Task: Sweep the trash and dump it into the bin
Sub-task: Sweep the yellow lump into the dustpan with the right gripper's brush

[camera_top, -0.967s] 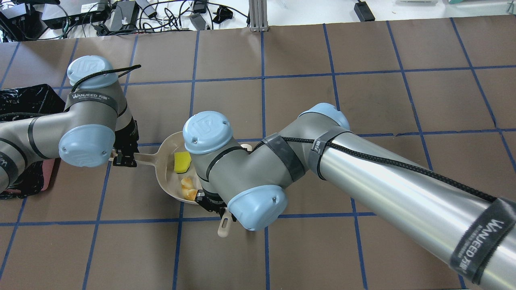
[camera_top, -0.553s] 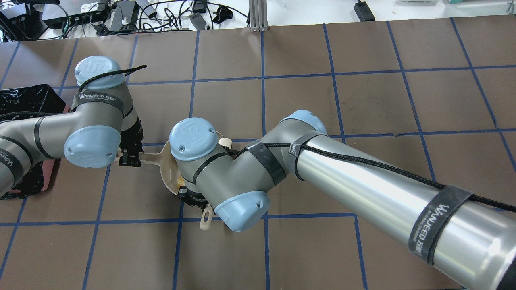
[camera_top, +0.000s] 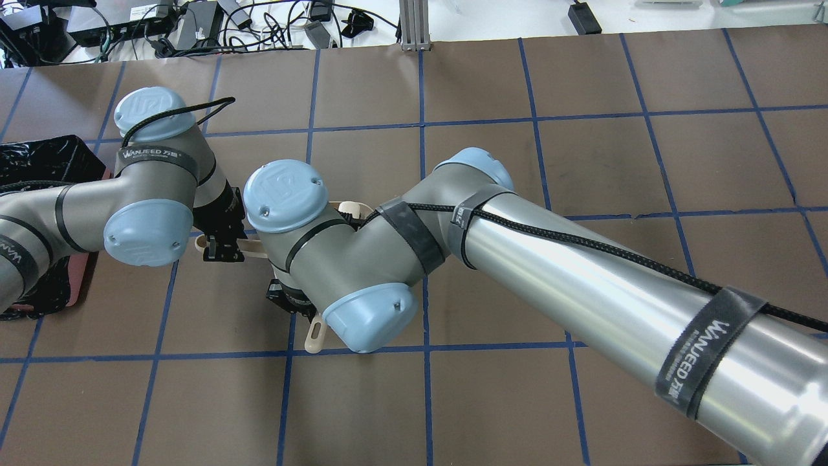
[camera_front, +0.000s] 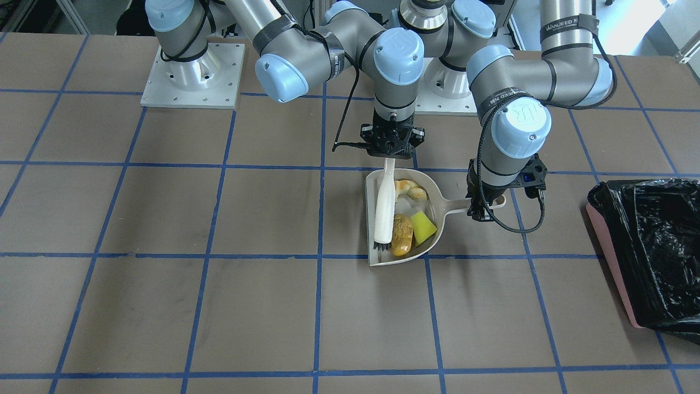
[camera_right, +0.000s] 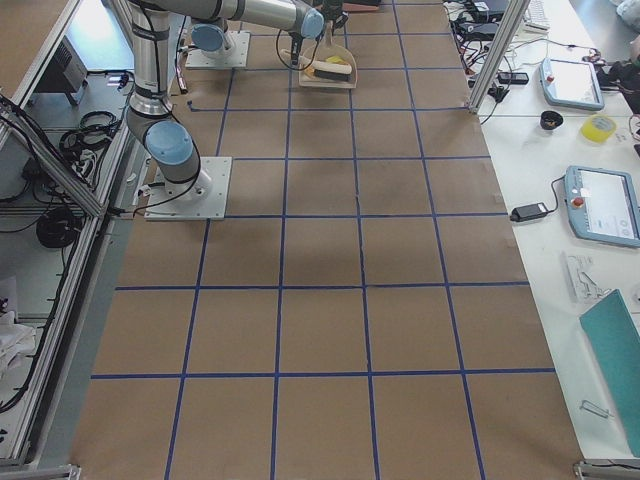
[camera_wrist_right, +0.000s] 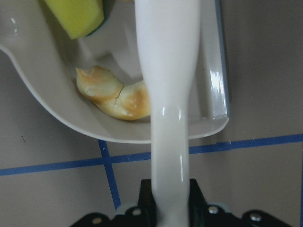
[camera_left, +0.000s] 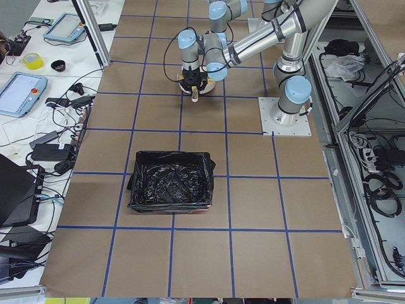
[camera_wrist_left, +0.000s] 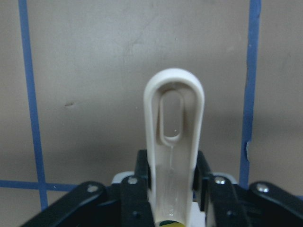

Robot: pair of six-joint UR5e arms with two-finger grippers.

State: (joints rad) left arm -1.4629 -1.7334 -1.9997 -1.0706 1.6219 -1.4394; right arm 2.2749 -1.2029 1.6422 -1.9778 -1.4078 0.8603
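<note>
Operator: Bin first. Where does it stand?

Spotter: On the worktop [camera_front: 164, 219], your bin [camera_front: 608, 261], pink with the black liner, sits off to the robot's left. It is well apart from the dustpan [camera_front: 453, 208], on its handle side. The left jaws are clamped on that handle. The right jaws grip the brush [camera_front: 384, 208], which lies along the pan's open mouth with its bristles at the far corner.

Operator: And the trash?

Spotter: All three pieces lie inside the pan. The croissant [camera_front: 411, 189] is at the end nearer the robot, the amber lump [camera_front: 402, 234] touches the bristles, and the yellow wedge [camera_front: 423, 227] is just beside the lump. I'd judge the sweeping done. Before you carry, lift the brush straight up so the bristles don't drag the lump out. Drop the handle a little so the mouth rides high, because the lump sits near the lip and could roll. Travel slowly, and tip only once the mouth is over the liner.
</note>
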